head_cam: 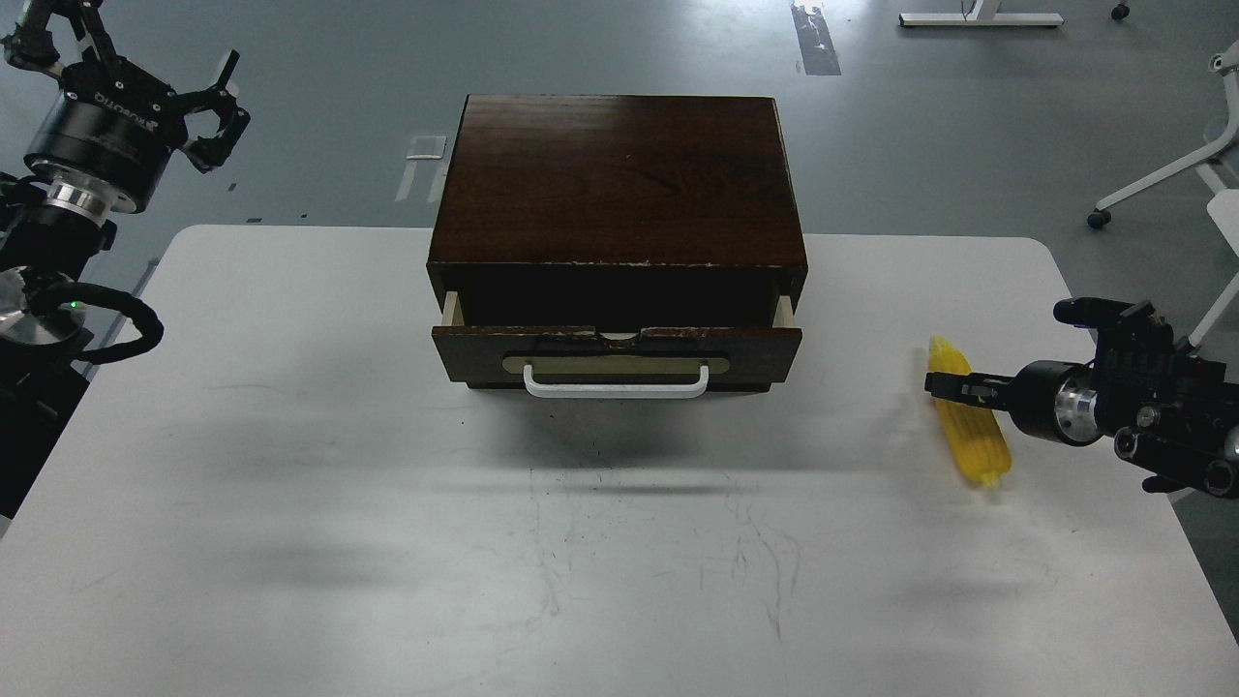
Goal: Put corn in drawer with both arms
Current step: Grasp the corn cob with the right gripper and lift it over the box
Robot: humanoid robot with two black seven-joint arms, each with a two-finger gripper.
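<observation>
Head view shows us midway: the drawer (617, 346) at 12 o'clock is slightly open, the corn (968, 426) lies on the table (290, 436) at 3 o'clock, our right pincer (953, 385) at its middle, though whether it is clenched around it cannot be told, left pincer (215, 114) released at 10 o'clock.

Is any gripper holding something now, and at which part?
The right gripper is at the middle of the corn, but a closed grip cannot be told. The left gripper is open and holds nothing.
</observation>
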